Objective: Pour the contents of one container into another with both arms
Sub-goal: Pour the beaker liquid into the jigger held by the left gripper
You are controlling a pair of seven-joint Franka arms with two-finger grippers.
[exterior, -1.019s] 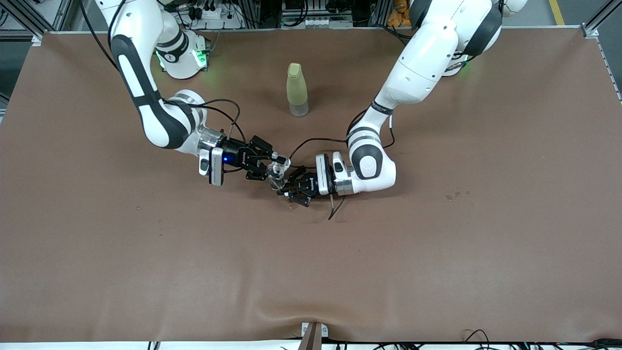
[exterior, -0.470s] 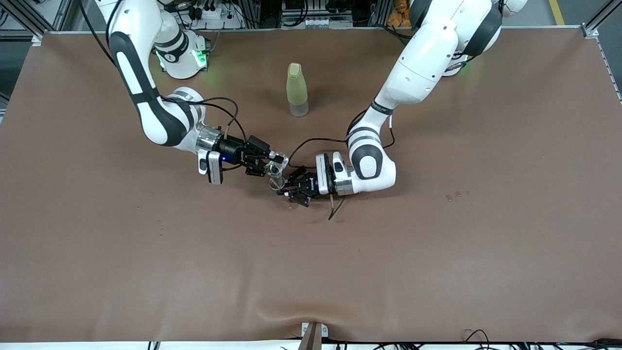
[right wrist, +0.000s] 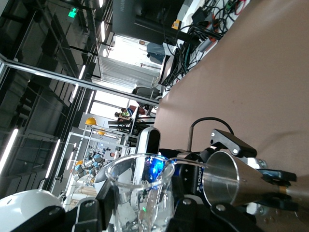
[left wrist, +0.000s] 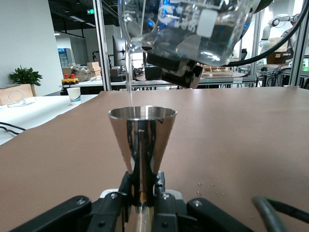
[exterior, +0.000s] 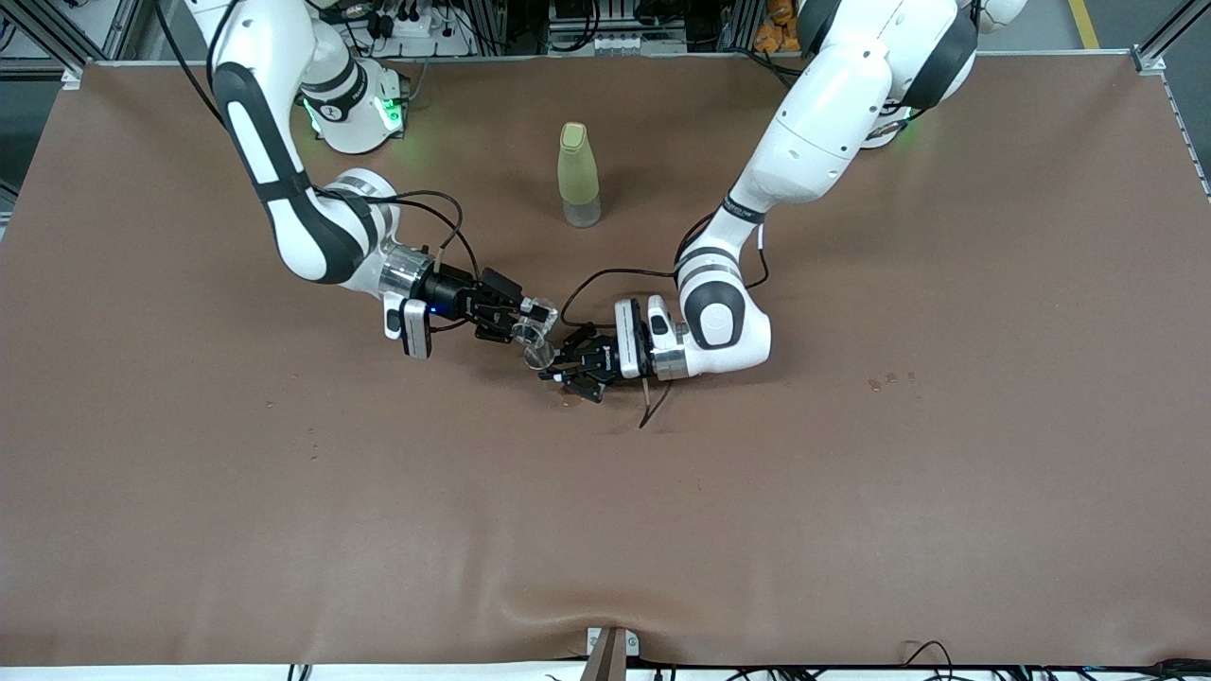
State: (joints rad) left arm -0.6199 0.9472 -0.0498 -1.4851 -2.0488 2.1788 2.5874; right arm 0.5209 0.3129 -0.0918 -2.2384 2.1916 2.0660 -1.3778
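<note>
The tiny clear glass cup [exterior: 535, 314] is tipped in the air, with my right gripper [exterior: 523, 320] shut on it. Just under it stands the silvery hourglass cup [exterior: 539, 356]; my left gripper [exterior: 556, 367] is shut on its narrow waist, low over the table's middle. In the left wrist view the silvery cup [left wrist: 142, 137] stands upright in my left gripper [left wrist: 142, 192], and a thin stream of liquid [left wrist: 129, 77] falls from the glass cup [left wrist: 188, 29] into its rim. The right wrist view shows the glass cup [right wrist: 140, 193] in my right gripper [right wrist: 140, 215] beside the silvery cup [right wrist: 231, 186].
A tall pale yellow-green bottle [exterior: 578, 175] stands farther from the front camera than both grippers, between the two arms. A few drops [exterior: 889, 381] lie on the brown cloth toward the left arm's end. A black cable [exterior: 653, 409] hangs at the left wrist.
My right gripper has rolled and come down slightly, tipping the glass cup further over the silvery cup. The left arm and the silvery cup have stayed put.
</note>
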